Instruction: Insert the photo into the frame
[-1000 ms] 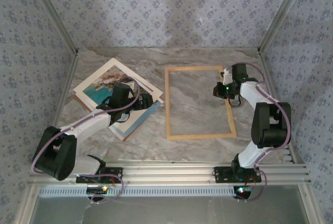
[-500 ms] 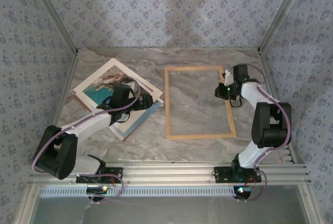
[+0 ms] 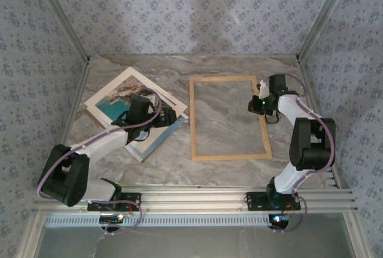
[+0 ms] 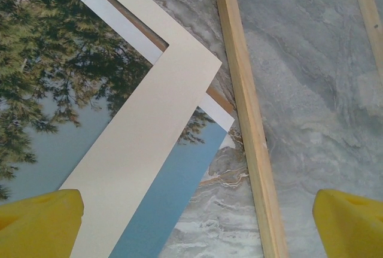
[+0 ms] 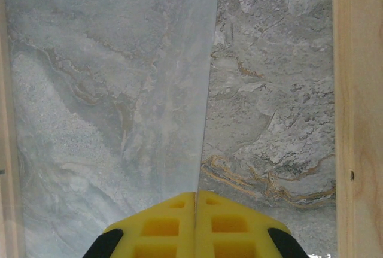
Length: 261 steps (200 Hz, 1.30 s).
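Turquoise sea, dark trees and a cream border mark the large rectangular photo print. It lies at 9 o'clock on the grey marble counter, on top of a loose stack of sheets. Its 3 o'clock corner is just beside the thin rectangular light-wood frame, which lies flat at the centre. The print is not yet in the frame.

Over the last second nothing on that side has shifted: the yellow left fingers hover over that corner, spread wide and holding nothing. The one change is at the frame's 3 o'clock rail, where the yellow right fingers have drifted slightly outward, towards 2 o'clock. They are pressed together, and the edge of the clear pane runs straight into their seam, so we judge that they pinch it. We read this as clearing the opening before the print moves.
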Motion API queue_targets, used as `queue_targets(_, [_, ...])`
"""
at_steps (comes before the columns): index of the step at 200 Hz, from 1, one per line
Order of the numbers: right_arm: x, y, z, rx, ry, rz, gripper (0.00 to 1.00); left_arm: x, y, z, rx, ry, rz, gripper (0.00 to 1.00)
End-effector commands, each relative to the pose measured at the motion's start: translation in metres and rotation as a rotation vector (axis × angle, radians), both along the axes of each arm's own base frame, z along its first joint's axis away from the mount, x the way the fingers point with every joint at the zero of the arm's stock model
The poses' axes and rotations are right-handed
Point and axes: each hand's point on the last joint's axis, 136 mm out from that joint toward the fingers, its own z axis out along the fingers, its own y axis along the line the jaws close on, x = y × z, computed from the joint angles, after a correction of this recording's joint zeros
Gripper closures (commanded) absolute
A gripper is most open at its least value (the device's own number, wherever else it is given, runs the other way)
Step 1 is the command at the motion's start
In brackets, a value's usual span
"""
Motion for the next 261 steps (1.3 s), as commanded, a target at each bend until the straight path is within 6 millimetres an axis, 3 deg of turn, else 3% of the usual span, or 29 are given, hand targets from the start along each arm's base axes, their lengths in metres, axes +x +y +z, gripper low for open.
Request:
queue_targets(1, [-0.007,-0.007,-0.009,-0.013,0.042,-0.026,1.00,0.002,-0.015,0.009,-0.030,-0.037,-0.065,0.02])
queue_targets(93, [-0.008,-0.010,-0.011,-0.022,0.053,-0.036,1.00,-0.010,-0.057,0.021,-0.080,-0.081,-0.250,0.02])
queue_targets(261, [-0.010,-0.016,-0.012,-0.034,0.063,-0.055,1.00,-0.010,-0.060,0.021,-0.073,-0.076,-0.256,0.02])
